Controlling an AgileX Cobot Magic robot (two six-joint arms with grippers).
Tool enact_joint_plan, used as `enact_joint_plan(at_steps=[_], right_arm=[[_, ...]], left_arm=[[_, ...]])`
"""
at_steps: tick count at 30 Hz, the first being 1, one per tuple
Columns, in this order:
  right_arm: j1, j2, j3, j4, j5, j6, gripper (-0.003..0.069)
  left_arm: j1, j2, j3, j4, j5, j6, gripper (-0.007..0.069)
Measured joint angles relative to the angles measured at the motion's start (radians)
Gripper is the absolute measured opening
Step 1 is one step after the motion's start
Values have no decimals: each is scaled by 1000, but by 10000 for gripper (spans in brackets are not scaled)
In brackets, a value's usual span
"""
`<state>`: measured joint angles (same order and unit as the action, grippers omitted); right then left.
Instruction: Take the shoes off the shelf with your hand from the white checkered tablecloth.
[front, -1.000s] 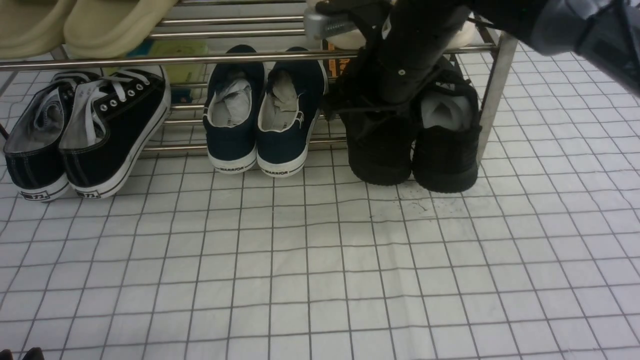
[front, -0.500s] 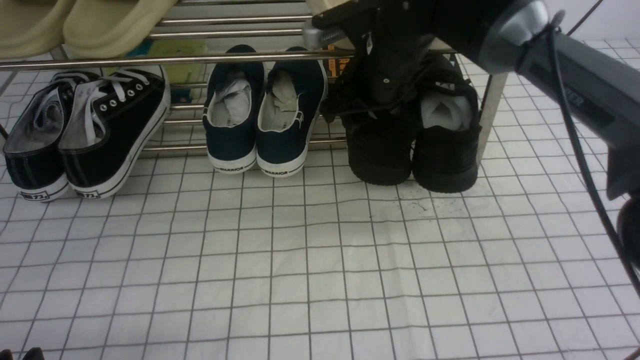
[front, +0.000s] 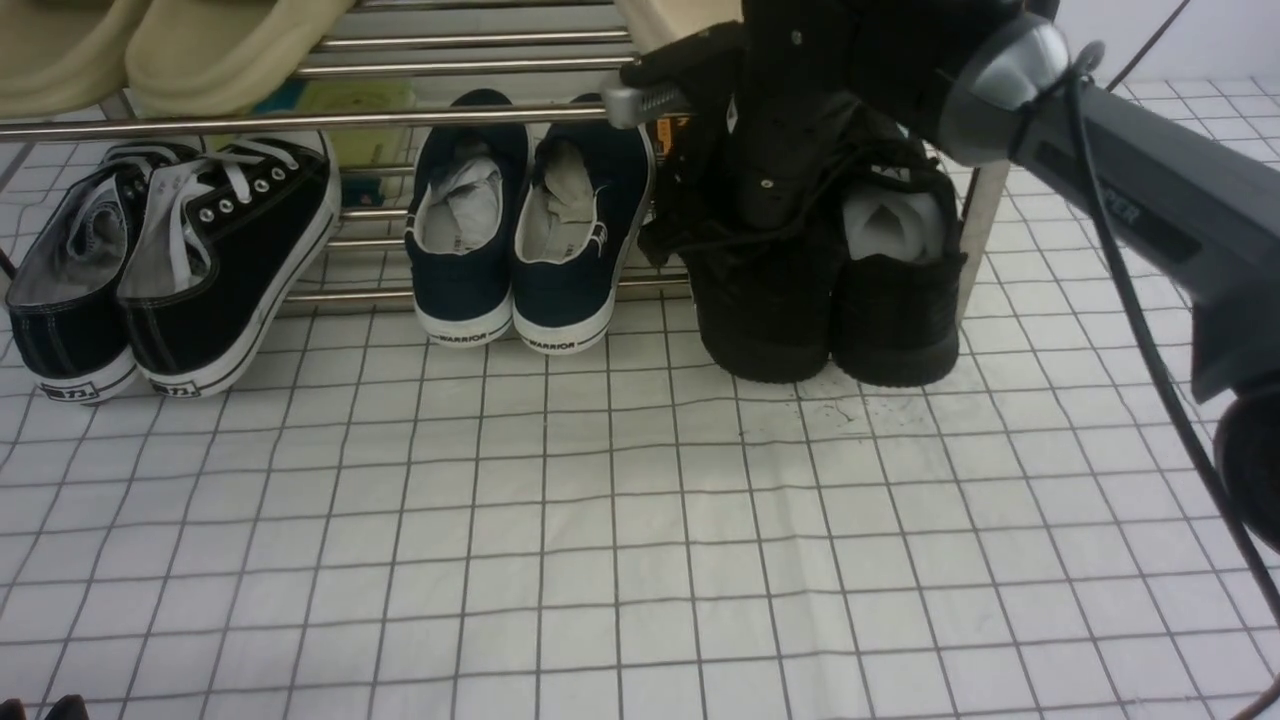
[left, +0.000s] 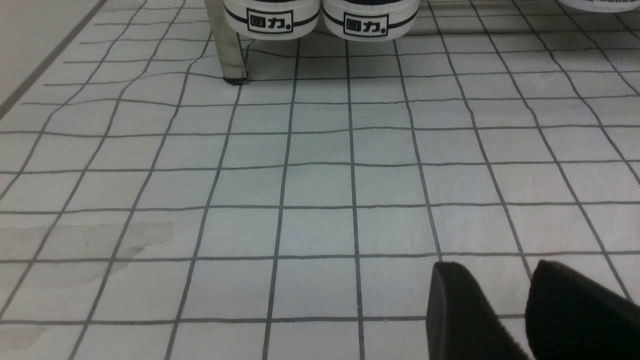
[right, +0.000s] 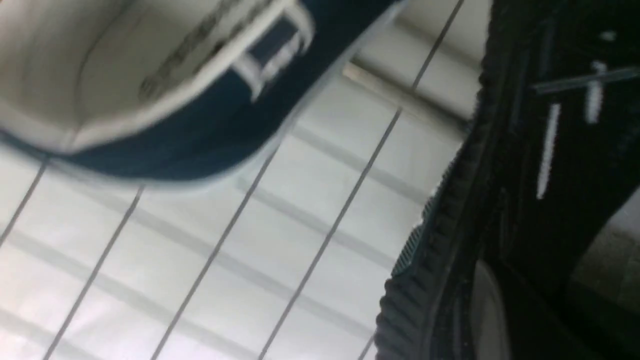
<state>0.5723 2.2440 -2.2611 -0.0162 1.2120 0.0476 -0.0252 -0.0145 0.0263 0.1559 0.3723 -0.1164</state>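
The black shoes sit side by side at the right end of the shelf's (front: 300, 122) bottom tier, heels facing out over the white checkered tablecloth (front: 640, 520). My right gripper (front: 765, 215) reaches down into the collar of the left shoe (front: 765, 320) and is shut on its edge; the fingertips are hidden inside. The right shoe (front: 895, 310) shows white paper stuffing. The right wrist view shows the shoe's black ribbed side with white dashes (right: 525, 175) very close. My left gripper (left: 492, 280) hovers low over the cloth, open and holding nothing.
Navy WARRIOR shoes (front: 520, 230) stand just left of the black pair, and black canvas lace-ups (front: 180, 270) at the far left. Beige slippers (front: 200, 50) lie on the upper tier. The shelf's right post (front: 985, 230) stands beside the right black shoe.
My right gripper has sunk lower into the left black shoe, and the arm has swung in from the right. That shoe's heel has shifted slightly toward me.
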Motion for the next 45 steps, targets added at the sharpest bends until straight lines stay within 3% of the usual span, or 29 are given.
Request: enact_joint_plan(at_steps=[16, 23, 31, 36, 45], right_arm=[[80, -230, 43, 81, 55, 0, 12], [108, -398, 269, 90, 54, 25, 13], [211, -574, 557, 89, 54, 138, 13], [262, -566, 695, 38, 38, 228, 13], [260, -487, 710, -171, -122, 403, 17]], left_arm=[[0, 0, 0, 0, 0, 0, 239], [0, 0, 0, 0, 0, 0, 239], [0, 0, 0, 0, 0, 0, 239], [0, 0, 0, 0, 0, 0, 239], [0, 0, 0, 0, 0, 0, 239]])
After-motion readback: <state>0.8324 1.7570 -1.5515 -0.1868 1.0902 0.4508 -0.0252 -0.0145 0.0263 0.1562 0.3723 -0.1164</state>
